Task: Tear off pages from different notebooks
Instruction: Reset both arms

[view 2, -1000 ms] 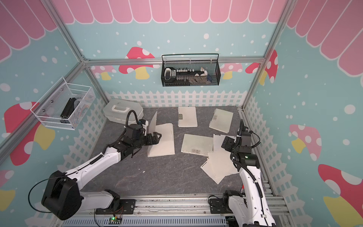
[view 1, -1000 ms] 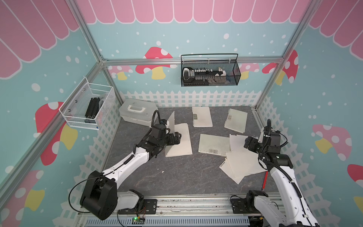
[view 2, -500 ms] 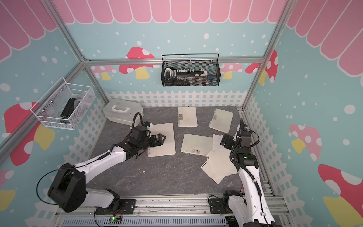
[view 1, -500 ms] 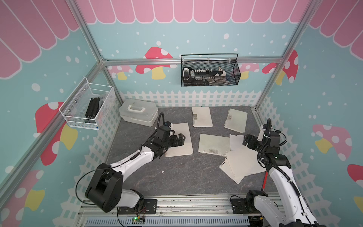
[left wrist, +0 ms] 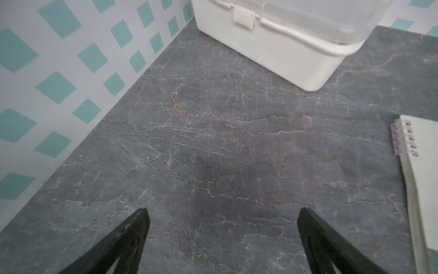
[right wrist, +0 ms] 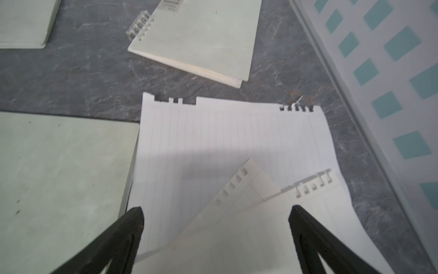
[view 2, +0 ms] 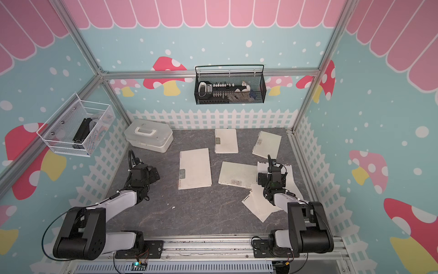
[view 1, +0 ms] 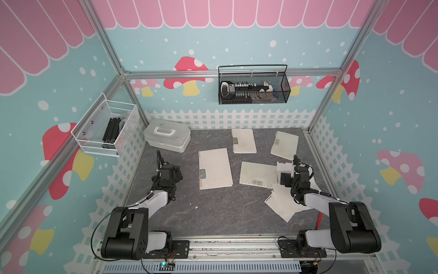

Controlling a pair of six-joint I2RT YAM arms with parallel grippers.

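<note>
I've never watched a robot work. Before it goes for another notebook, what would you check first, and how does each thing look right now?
1. Left gripper empty, jaws wide apart over bare table: ok.
2. Right gripper empty, jaws wide apart above the loose pages: ok.
3. Notebooks, all four flat with covers shut: ok.
4. Pages clear of the nearest notebook: cannot tell; one sheet meets its edge.
5. White box apart from every notebook: ok.
6. Which notebooks have given a page: cannot tell.
</note>
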